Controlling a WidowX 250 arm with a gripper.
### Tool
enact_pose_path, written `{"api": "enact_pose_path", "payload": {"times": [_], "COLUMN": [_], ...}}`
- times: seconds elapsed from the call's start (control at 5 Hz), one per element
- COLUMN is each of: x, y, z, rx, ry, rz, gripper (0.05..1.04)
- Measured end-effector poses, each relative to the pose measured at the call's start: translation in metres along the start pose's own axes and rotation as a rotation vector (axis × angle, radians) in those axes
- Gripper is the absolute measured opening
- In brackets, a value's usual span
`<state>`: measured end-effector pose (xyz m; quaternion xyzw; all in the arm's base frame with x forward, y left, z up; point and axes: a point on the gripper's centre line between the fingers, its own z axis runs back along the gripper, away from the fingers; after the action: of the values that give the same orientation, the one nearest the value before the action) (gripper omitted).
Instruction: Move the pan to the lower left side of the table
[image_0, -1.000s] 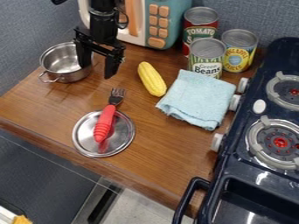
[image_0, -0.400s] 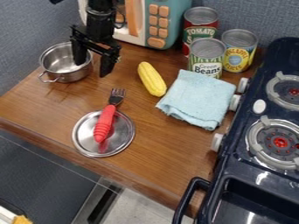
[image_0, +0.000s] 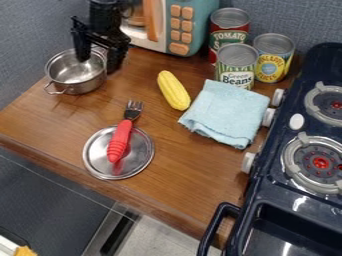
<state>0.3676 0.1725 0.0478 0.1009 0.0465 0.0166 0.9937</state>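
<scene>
At the upper left of the table my black gripper is open, its fingers apart across the right rear rim of the steel pan. One finger hangs over the pan's inside and the other is outside, by its right wall. The pan stands upright, with a loop handle toward the lower left. Part of its rear rim is hidden behind the gripper.
A round metal lid with a red-handled fork on it lies at the lower left. Nearby are a yellow corn, a blue cloth, cans, a toy microwave and the stove.
My gripper has moved left and slightly up in the view, from the pan's right side to its right rear rim. The pan has not moved.
</scene>
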Motion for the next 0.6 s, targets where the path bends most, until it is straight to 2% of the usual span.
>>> {"api": "enact_pose_path", "payload": {"times": [0.4, 0.6], "x": [0.005, -0.006], "y": [0.001, -0.008], "z": [-0.016, -0.031], "rx": [0.0, -0.011], "ry": [0.021, 0.056], "rz": [0.015, -0.01], "gripper": [0.999, 0.942]}}
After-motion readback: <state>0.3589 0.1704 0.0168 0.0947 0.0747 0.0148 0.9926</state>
